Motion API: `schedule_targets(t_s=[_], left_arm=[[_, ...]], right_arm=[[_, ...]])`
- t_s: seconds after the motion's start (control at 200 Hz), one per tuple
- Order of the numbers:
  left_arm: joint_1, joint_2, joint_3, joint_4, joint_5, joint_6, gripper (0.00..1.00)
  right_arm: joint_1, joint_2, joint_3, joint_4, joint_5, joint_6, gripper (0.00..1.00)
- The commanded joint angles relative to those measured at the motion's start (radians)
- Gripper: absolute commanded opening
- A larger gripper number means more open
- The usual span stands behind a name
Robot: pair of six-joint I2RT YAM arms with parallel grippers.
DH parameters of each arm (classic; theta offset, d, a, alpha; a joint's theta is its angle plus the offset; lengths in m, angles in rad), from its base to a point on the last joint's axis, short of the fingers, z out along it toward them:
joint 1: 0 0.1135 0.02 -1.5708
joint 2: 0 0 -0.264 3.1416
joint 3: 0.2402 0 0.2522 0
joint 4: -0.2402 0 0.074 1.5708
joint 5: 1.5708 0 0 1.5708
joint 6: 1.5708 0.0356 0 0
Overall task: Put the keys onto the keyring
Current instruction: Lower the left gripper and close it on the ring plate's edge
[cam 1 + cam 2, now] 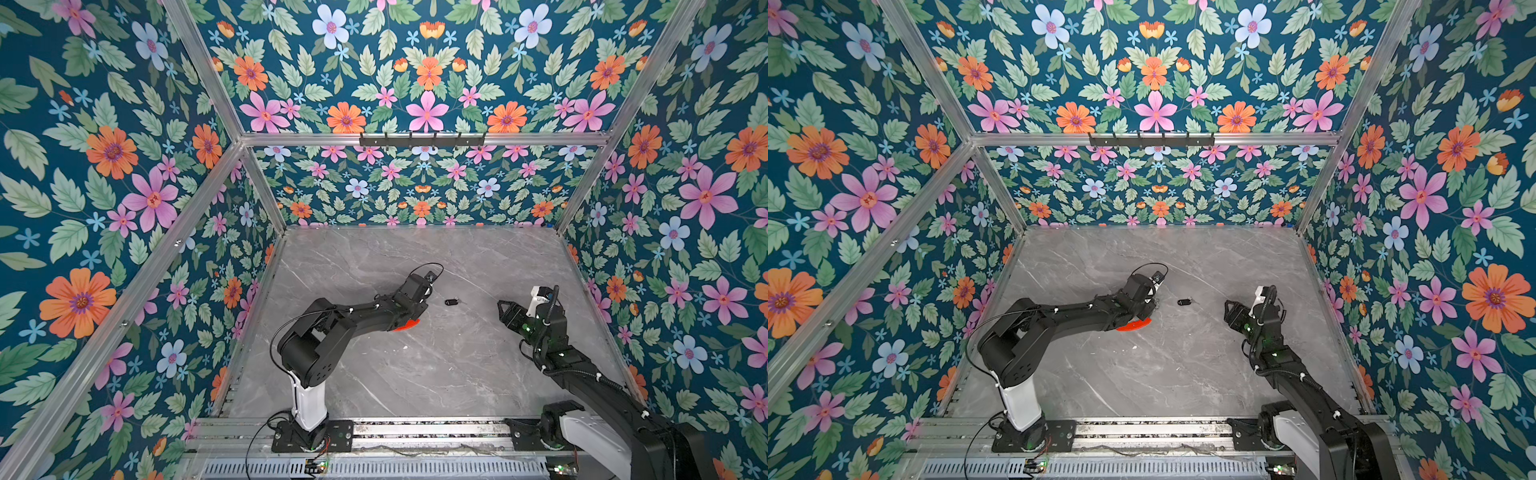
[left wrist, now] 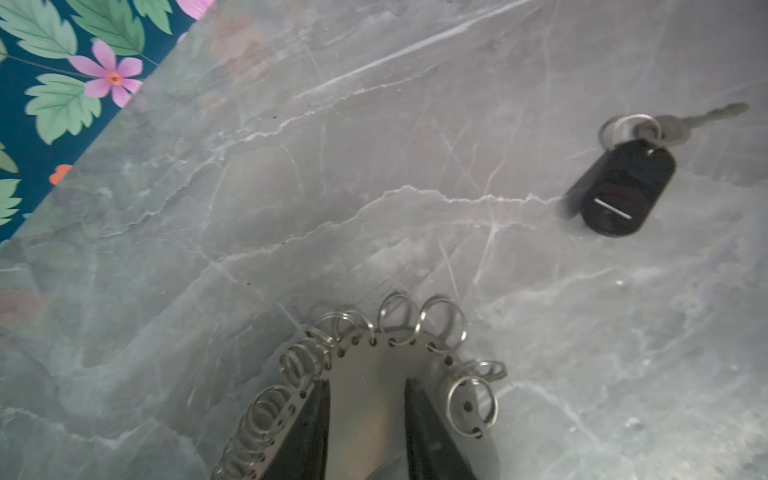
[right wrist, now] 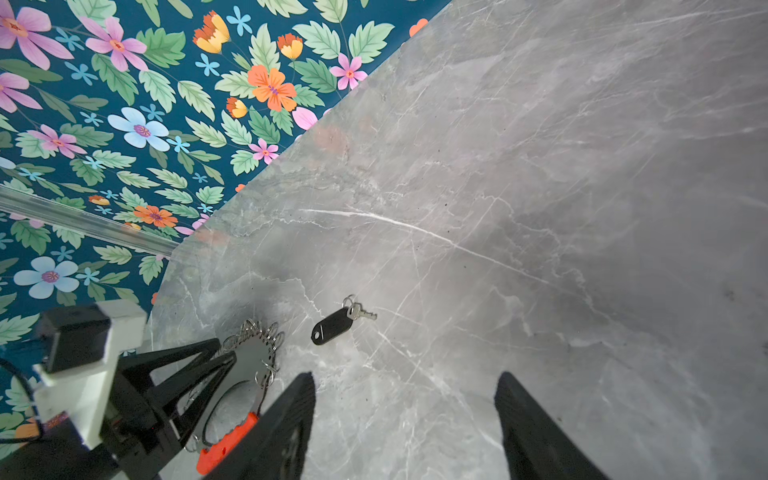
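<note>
Steel glints first: the flat, perforated metal keyring [image 2: 386,357], fringed with small silver split rings [image 2: 440,324] and tipped by a red curved segment [image 1: 406,326], lies on the grey marbled tabletop [image 1: 415,374] beneath the left gripper [image 2: 368,384], jaws partly apart over it, clamping nothing visible. At its three o'clock, apart from it, rests the glossy black oblong key fob [image 1: 451,302] with its slim silver key [image 2: 706,116]. Further toward three o'clock, the right gripper [image 3: 406,376] hovers wide open, empty. Best play: pinch the fob's body, leaving its ring free for threading.
</note>
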Motion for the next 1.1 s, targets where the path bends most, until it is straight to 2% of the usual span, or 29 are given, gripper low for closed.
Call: schedule_targets(t_s=[0.0,0.08,0.115,0.145,0.24,0.4,0.586,1.096], left_arm=[[-0.002,-0.041,-0.025,0.01,0.168,0.211,0.37],[0.002,-0.058,-0.053,-0.074,0.366,0.483,0.37],[0.012,-0.051,-0.035,-0.154,0.422,0.587,0.33],[0.024,-0.035,0.0,-0.218,0.437,0.625,0.31],[0.077,0.028,0.163,-0.415,0.515,0.65,0.29],[0.11,0.087,0.29,-0.475,0.593,0.679,0.31],[0.112,0.238,0.501,-0.732,0.65,0.729,0.28],[0.119,0.238,0.468,-0.66,0.58,0.735,0.28]], right_arm=[[0.0,-0.001,0.0,0.025,-0.004,0.013,0.69],[0.001,0.002,-0.002,0.031,-0.007,0.013,0.69],[0.001,0.004,-0.001,0.033,-0.01,0.013,0.69],[0.001,0.004,-0.001,0.032,-0.012,0.013,0.69],[0.001,0.0,0.001,0.026,-0.013,0.011,0.69],[0.0,-0.013,-0.002,0.024,-0.01,0.007,0.69],[0.001,-0.01,-0.002,0.029,-0.012,0.006,0.7],[0.001,-0.004,-0.002,0.035,-0.02,0.002,0.7]])
